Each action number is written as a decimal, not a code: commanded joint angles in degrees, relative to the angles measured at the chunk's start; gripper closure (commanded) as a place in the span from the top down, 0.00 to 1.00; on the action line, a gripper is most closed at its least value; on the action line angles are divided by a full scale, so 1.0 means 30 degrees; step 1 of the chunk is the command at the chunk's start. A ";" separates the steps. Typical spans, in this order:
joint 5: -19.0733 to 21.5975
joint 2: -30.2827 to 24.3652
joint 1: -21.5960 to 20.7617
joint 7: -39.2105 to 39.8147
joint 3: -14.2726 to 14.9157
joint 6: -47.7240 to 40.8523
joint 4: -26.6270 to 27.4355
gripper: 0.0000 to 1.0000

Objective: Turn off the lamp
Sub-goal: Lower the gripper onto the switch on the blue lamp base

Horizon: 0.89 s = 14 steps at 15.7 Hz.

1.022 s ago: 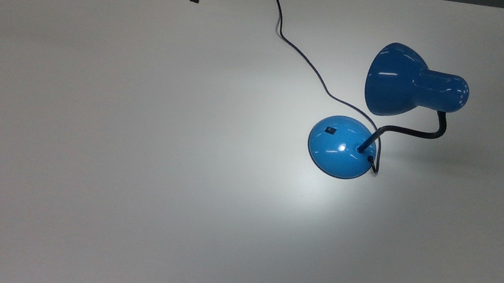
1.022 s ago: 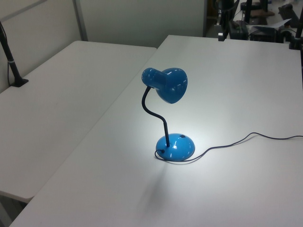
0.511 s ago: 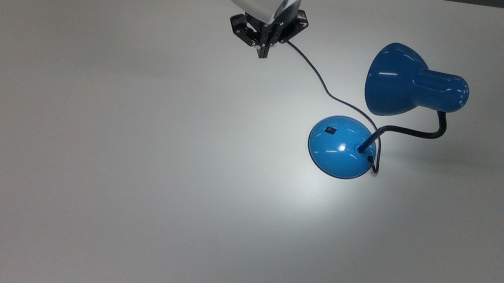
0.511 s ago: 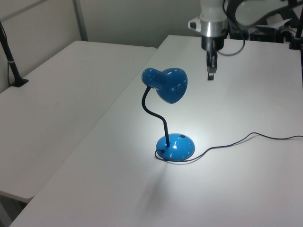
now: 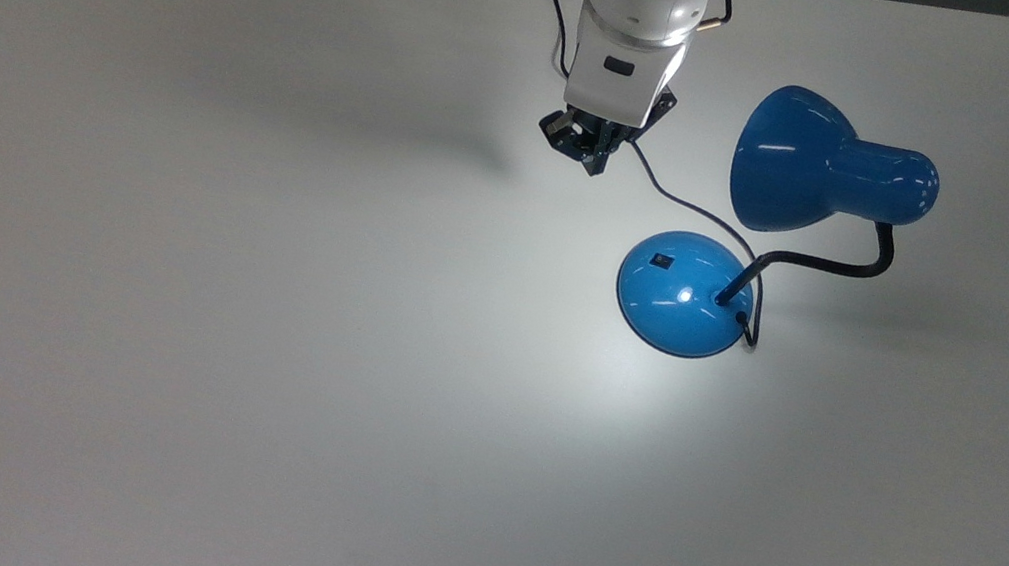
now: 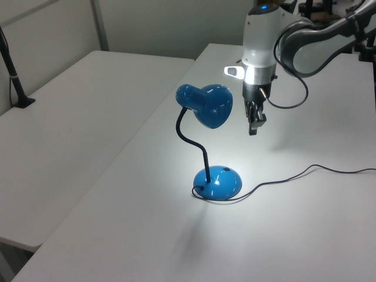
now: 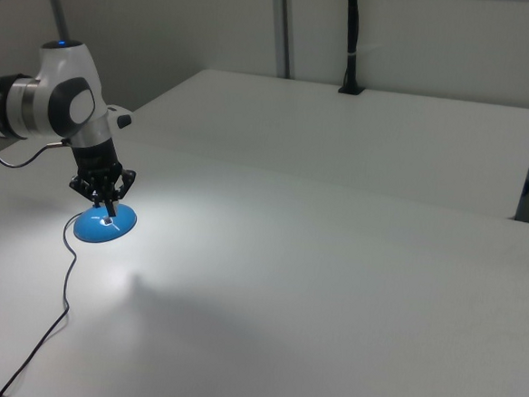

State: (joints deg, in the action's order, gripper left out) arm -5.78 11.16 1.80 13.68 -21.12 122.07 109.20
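Lamp (image 5: 777, 225) stands lit on the white worktop (image 5: 155, 319), its shade throwing a bright pool around the domed blue base (image 5: 683, 293). Over the last few moments the claw (image 5: 592, 161) has swept in from the worktop's far edge and now hangs above the cord (image 5: 680, 199), near the base on the top view's left, not touching it. Its fingers look pressed together into one point. That suits a poke at the small black switch (image 5: 662, 260) on the base, which appears to be the next step; the light is not yet off.
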 commanded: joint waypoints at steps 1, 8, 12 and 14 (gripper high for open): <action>0.0226 0.0820 0.0045 0.2026 -0.0313 0.2400 0.0279 0.00; 0.0197 0.2315 0.0103 0.2939 -0.0986 0.4895 0.0279 0.00; 0.0167 0.2784 0.0074 0.2910 -0.1455 0.5365 0.0221 0.00; 0.0138 0.2989 0.0074 0.2851 -0.1544 0.5395 0.0191 0.00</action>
State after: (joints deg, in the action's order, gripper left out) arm -5.78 19.51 1.85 21.11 -25.07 136.47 109.27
